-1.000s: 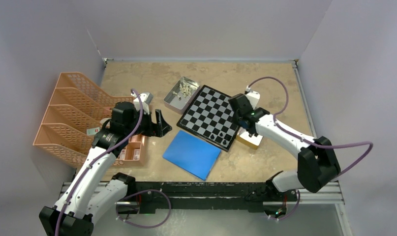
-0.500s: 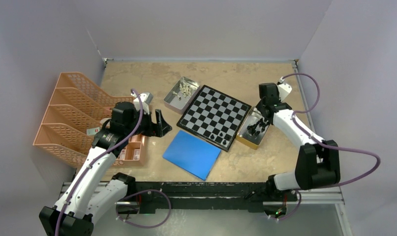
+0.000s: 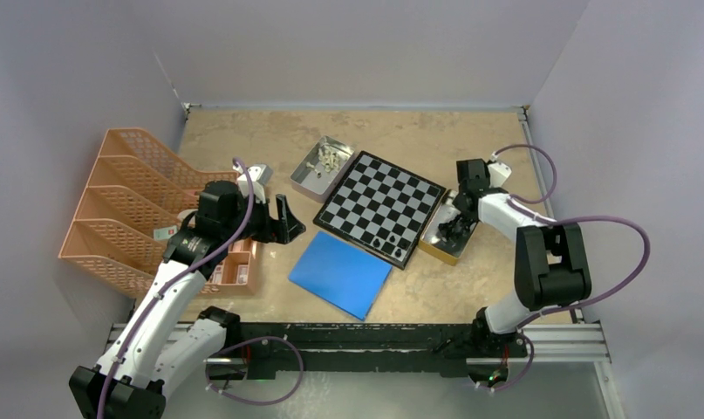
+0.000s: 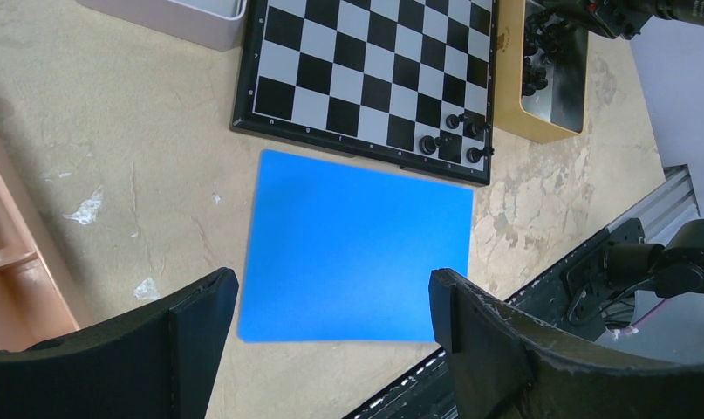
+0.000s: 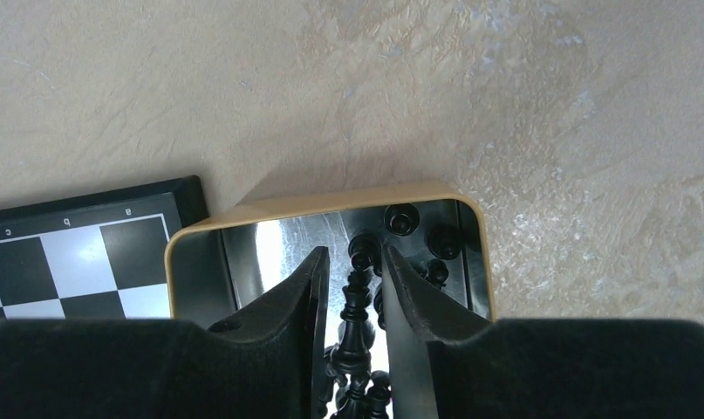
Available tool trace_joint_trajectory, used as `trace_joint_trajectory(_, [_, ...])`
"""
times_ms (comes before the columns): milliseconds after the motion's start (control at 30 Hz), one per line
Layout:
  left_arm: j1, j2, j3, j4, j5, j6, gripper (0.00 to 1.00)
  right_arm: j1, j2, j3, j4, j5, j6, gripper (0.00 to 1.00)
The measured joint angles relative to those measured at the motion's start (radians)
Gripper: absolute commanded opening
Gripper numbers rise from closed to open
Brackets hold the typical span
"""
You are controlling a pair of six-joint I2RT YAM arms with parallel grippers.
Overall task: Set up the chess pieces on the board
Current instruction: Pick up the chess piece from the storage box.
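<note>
Presently the right gripper (image 5: 352, 262) is sitting low inside the tan tin (image 5: 331, 202) just beside the board (image 3: 380, 208). Its fingers are standing narrowly apart on either side of one upright black chess piece (image 5: 357, 301), and whether they are actually pinching it I cannot tell. Meanwhile the left gripper (image 4: 332, 284) is hovering wide open and empty above the blue sheet (image 4: 357, 227), and a few black pieces (image 4: 457, 140) are standing on the board's corner nearest the arms.

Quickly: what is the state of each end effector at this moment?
Left end effector: open, holding nothing.
Right end effector: jaws narrow around a black chess piece in the tin; whether it grips cannot be told.
</note>
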Motion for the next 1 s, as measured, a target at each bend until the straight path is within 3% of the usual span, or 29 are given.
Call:
trace_joint_trajectory(567, [0.0, 0.0, 0.0, 0.0, 0.0, 0.0, 0.81, -0.005, 0.058, -0.013, 0.077, -0.025, 0.0, 0.25])
trace_joint_trajectory(1000, [0.0, 0.0, 0.0, 0.0, 0.0, 0.0, 0.81, -0.006, 0.058, -0.019, 0.081, -0.042, -0.002, 0.13])
